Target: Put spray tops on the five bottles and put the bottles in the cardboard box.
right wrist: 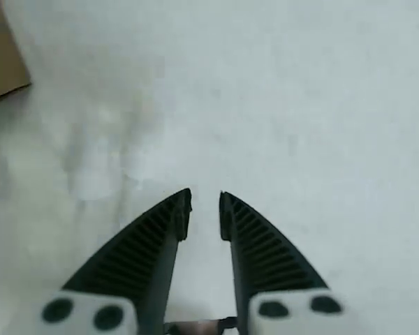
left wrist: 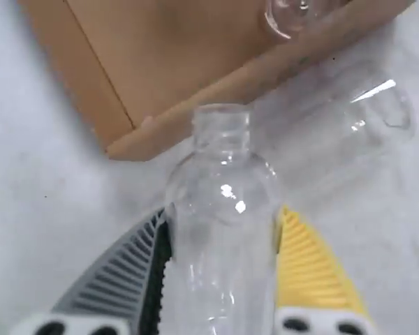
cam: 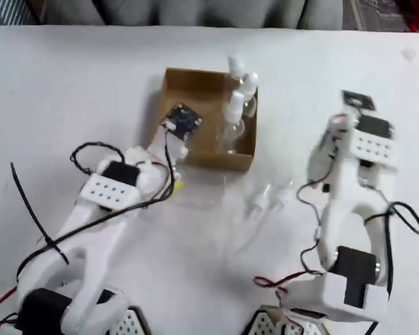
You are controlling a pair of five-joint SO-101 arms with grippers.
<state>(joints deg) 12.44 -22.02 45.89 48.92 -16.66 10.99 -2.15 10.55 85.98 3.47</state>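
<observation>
from the high view i saw the cardboard box [cam: 195, 94] sitting toward 12 o'clock of the white table [cam: 70, 84], with the capped bottles [cam: 235, 105] standing together along its 3 o'clock wall, white spray heads up; i could not count them surely. my left arm came in from about 7 o'clock and ended at the box's 7 o'clock corner. in the left wrist view the left gripper [left wrist: 223, 215] was clamped on a clear bottle [left wrist: 223, 230], the grey finger [left wrist: 119, 279] against one side of the body and the yellow finger [left wrist: 311, 269] against the other, both touching the plastic. that bottle had no spray top; its open neck pointed at the near wall of the box, right of the corner, and overlapped the cardboard edge in view. a second clear bottle [left wrist: 366, 115] lay on its side on the table just beside the box's near wall, also uncapped as far as i could tell. the rounded base of one bottle inside the box showed over that wall. loose spray tops [cam: 265, 197] lay on the table at roughly 5 o'clock of the box, between the two arms and apart from both. my right arm stood at 3 to 4 o'clock of the table, well apart from the box. in the right wrist view the right gripper [right wrist: 204, 202] hung over bare table with its black fingers only narrowly parted and nothing between them.
</observation>
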